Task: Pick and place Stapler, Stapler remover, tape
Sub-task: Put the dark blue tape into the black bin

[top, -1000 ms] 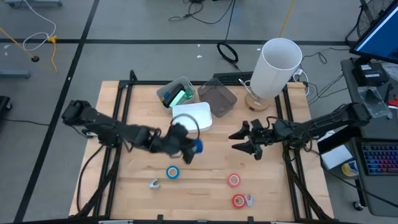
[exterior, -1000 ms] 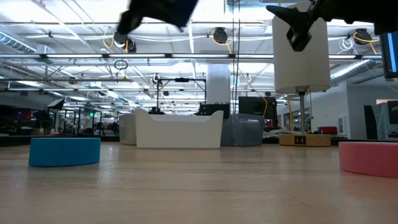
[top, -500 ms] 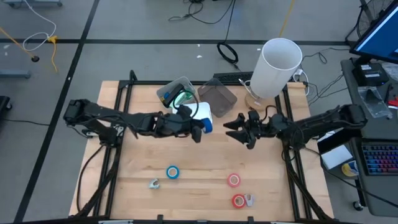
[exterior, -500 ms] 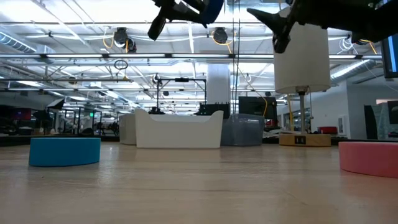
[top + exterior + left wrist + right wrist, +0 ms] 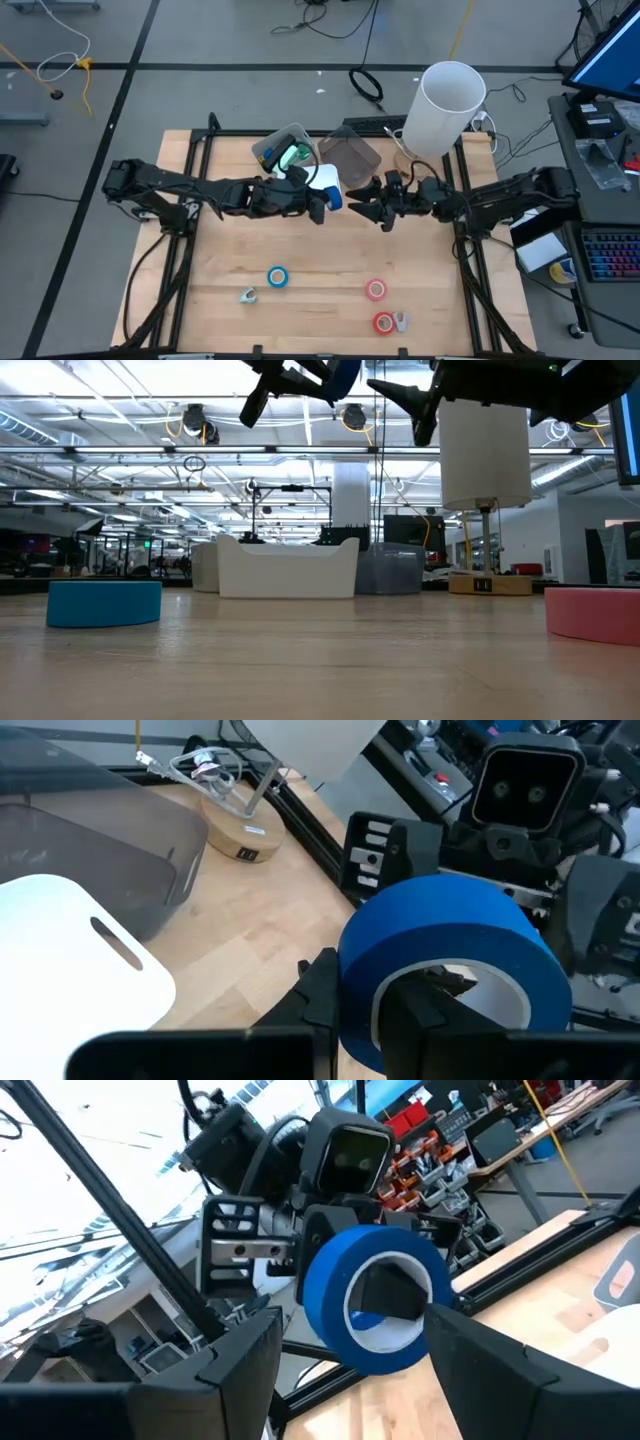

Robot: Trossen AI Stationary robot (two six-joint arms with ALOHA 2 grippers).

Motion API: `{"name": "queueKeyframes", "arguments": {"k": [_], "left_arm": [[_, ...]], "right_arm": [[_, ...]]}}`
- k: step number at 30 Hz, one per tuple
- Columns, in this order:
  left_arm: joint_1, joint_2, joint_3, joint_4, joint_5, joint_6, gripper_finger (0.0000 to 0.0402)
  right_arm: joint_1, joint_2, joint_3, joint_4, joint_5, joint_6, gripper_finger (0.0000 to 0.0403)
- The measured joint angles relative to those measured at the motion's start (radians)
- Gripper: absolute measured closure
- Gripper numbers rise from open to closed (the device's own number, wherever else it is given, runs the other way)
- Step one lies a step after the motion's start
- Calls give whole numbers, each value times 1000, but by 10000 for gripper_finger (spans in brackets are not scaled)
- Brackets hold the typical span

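Note:
A blue tape roll (image 5: 440,945) hangs high over the table's middle, beside the white tray (image 5: 305,185), with my left gripper (image 5: 326,200) shut on it. My right gripper (image 5: 362,207) faces it from the table's right, open. In the right wrist view its fingers stand wide on either side of the roll (image 5: 372,1295), and I see no touch. A second blue roll (image 5: 278,277) and two red rolls (image 5: 376,290) (image 5: 384,322) lie flat on the near part of the table. The stapler and the stapler remover I cannot make out. My left gripper pinches the wall of the blue roll (image 5: 352,982): one finger (image 5: 410,1010) goes through its hole and the other (image 5: 315,988) lies on the outside. The fingers come nearly level from the table's left. The roll is lifted clear, its hole turned toward my right gripper.
A clear bin with green things (image 5: 283,150) and a grey see-through bin (image 5: 350,157) stand at the far side. A tall white cylinder on a wooden foot (image 5: 445,105) rises at the far right. Small grey bits (image 5: 401,321) lie near the blue roll (image 5: 247,295) and the nearest red roll.
My left gripper has carried the blue roll up and toward the table's far edge and right, to beside the white tray, then kept still. My right gripper, still open, has moved toward the table's left and far edge, closing on the roll.

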State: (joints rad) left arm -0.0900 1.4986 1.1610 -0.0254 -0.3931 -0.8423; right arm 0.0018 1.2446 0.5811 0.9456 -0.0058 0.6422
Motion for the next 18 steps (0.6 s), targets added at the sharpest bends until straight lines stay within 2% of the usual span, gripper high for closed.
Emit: {"name": "queueKeyframes", "arguments": {"k": [7, 18], "left_arm": [[3, 9, 0, -1, 17, -5, 366], [24, 28, 0, 12, 13, -6, 366]], "right_arm": [[-7, 66, 66, -39, -5, -6, 165], [-12, 74, 101, -94, -26, 0, 168]]}}
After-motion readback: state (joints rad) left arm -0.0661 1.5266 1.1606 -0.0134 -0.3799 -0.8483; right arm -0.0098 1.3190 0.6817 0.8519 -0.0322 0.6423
